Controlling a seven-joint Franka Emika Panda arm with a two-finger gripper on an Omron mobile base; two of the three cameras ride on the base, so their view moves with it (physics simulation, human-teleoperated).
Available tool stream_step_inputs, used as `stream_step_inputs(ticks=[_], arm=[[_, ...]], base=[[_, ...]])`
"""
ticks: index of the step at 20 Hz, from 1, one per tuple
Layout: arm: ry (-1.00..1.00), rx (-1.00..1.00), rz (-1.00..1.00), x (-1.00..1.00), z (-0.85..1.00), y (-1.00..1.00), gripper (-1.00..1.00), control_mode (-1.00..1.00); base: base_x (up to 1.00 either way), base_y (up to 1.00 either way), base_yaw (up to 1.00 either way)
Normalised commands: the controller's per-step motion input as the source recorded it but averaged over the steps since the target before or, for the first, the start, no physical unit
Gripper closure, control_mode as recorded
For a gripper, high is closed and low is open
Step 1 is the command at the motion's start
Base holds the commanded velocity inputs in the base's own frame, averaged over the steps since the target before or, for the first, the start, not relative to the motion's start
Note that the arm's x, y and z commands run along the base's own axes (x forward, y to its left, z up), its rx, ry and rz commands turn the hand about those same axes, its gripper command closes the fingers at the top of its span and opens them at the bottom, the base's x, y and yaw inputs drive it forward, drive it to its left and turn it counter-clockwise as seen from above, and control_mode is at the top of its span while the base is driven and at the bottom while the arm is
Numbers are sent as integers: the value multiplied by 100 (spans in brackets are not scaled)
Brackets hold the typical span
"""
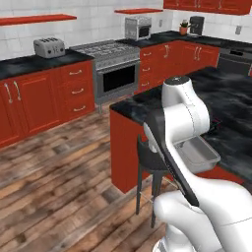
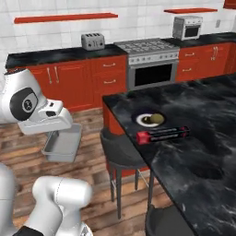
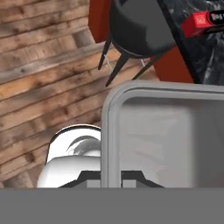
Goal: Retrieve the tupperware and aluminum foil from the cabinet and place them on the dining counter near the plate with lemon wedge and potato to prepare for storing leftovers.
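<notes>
My gripper (image 3: pixel 110 178) is shut on the rim of the tupperware (image 3: pixel 162 135), a pale grey translucent tub. In the right base view the tupperware (image 2: pixel 62 143) hangs tilted under the gripper (image 2: pixel 59 131), over the wooden floor and left of the dining counter (image 2: pixel 198 161). From the left base view the tupperware (image 1: pixel 198 153) shows beside my arm at the dining counter's (image 1: pixel 231 98) near edge. The aluminum foil (image 2: pixel 162 134) lies on the black marble just in front of the plate (image 2: pixel 150 119); its red end (image 3: pixel 202 24) shows in the hand view. The cabinet is out of view.
A black stool (image 2: pixel 120 150) stands against the counter's near side, between the tub and the foil; it is also in the hand view as the stool (image 3: pixel 140 28). A stove (image 1: pixel 115 69), a toaster (image 1: pixel 49 47) and low red cupboards line the far wall. Open wooden floor (image 1: pixel 59 167) lies to the left.
</notes>
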Motion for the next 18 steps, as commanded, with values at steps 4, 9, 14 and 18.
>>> stream_step_inputs(ticks=[4,9,14,18], arm=[[0,0,0,0,0,0,100,100],[0,0,0,0,0,0,100,100],[0,0,0,0,0,0,100,100],[0,0,0,0,0,0,100,100]], base=[[86,67,-56],[82,54,-60],[75,43,-62],[62,26,-67]])
